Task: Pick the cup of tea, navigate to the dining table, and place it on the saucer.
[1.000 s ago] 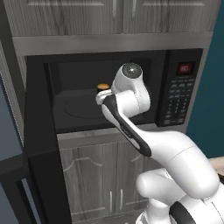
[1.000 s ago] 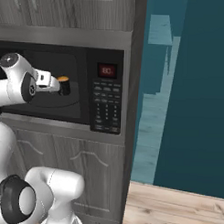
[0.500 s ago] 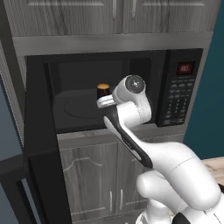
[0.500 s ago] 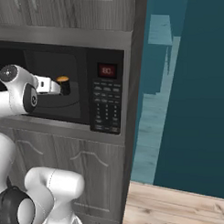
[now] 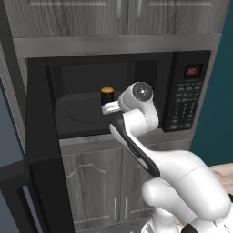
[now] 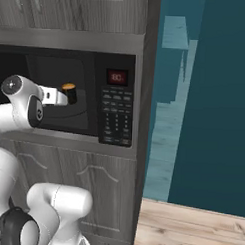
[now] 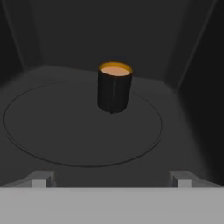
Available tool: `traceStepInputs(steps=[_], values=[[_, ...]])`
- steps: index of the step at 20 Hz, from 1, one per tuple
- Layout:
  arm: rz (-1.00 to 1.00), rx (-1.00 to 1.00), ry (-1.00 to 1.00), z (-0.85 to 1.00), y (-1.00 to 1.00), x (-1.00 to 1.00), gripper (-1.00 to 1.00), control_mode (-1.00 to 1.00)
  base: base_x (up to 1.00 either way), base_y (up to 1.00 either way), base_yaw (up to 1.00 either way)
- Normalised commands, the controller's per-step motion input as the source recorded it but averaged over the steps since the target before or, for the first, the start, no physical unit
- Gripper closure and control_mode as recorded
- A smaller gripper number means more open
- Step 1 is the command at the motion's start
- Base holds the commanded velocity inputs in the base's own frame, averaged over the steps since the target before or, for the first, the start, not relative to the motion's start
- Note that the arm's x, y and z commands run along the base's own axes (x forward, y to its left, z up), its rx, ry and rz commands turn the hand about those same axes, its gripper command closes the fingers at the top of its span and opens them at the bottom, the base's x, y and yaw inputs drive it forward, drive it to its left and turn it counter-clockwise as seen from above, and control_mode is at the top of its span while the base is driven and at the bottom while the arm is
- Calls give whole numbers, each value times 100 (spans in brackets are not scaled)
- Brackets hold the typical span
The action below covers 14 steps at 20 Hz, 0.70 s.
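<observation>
cup of tea (image 7: 113, 86): upright on the round turntable (image 7: 52, 140) inside the open microwave (image 5: 191, 91)
hand (image 7: 111, 179): empty, fingers spread wide
key relation: cup lies straight ahead of the hand, apart from it, centred between the fingertips

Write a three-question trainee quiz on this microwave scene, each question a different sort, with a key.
1. True or false: the cup stands upright on the turntable inside the microwave.
2. Multiple choice: the gripper is (A) shut on the cup, (B) open and short of the cup, (C) pressing the keypad.
3. Fill in: the liquid at the cup's top is ____ in colour.

Key: 1 true; 2 B, since the fingertips stand wide apart with the cup ahead of them, untouched; 3 orange-brown.
</observation>
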Motion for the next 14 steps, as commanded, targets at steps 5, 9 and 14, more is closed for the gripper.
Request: traceStepInputs(steps=[5, 9, 14], values=[[0, 0, 0, 0, 0, 0, -100, -100, 0, 0, 0], [0, 3, 0, 0, 0, 5, -100, -100, 0, 0, 0], [-1, 2, 0, 4, 0, 19, -100, -100, 0, 0, 0]])
